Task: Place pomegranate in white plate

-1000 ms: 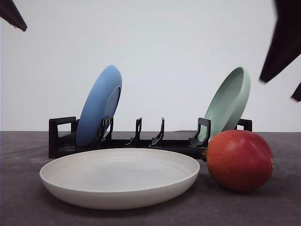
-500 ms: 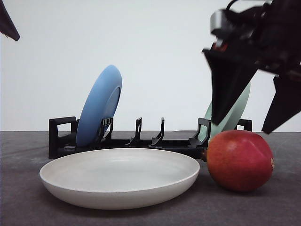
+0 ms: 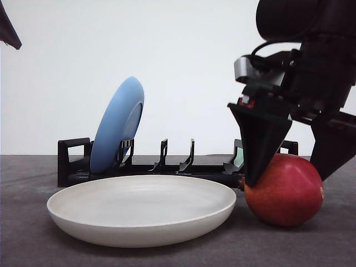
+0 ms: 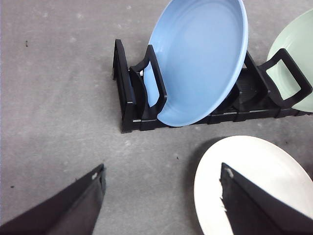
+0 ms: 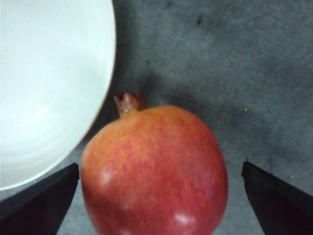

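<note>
Front view has the right gripper [image 3: 292,177] spread wide, one finger on each side of the pomegranate [image 3: 285,190], tips about level with the fruit's upper half and not yet pressing it. That stance makes sense for a pinch from above: the fruit is round and smooth, so the fingers need to reach below its widest part before closing, or it could squirt out. From the right wrist camera the pomegranate [image 5: 154,171] sits centred between the two fingers, its dark nub pointing sideways, toward the rack and the white plate. Just beside the fruit, on the side toward the other arm, the white plate [image 3: 142,210] lies flat, so the carry should be short: lift, shift sideways, lower. Beyond the gripper a black rack [image 3: 161,167] holds a blue plate [image 3: 118,125] on edge. The left gripper [image 4: 161,196] hangs open, well apart from the fruit, over the bench at the plate's rim.
</note>
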